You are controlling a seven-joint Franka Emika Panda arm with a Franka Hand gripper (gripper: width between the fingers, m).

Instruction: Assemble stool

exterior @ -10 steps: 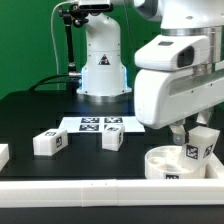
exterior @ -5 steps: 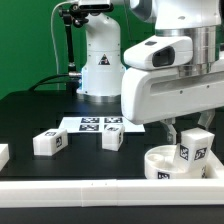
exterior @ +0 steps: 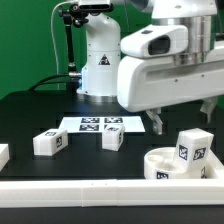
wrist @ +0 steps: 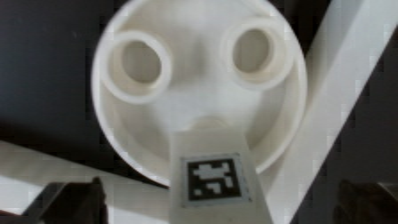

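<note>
Stool, partly built: seat (exterior: 152,159) sitting near, at the exterior view's right, upright leg (exterior: 193,150) standing in it. The gripper (exterior: 183,113) is hovering above, jaws spread, empty. Left loose leg (exterior: 50,142) and middle loose leg (exterior: 113,139) are lying unfitted.

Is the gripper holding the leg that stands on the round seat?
No, the gripper hangs open above the leg, which stands free on the seat.

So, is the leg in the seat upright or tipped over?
Upright: the leg stands on end in the round seat, tag facing the exterior view; the open gripper is clear of it.
</note>
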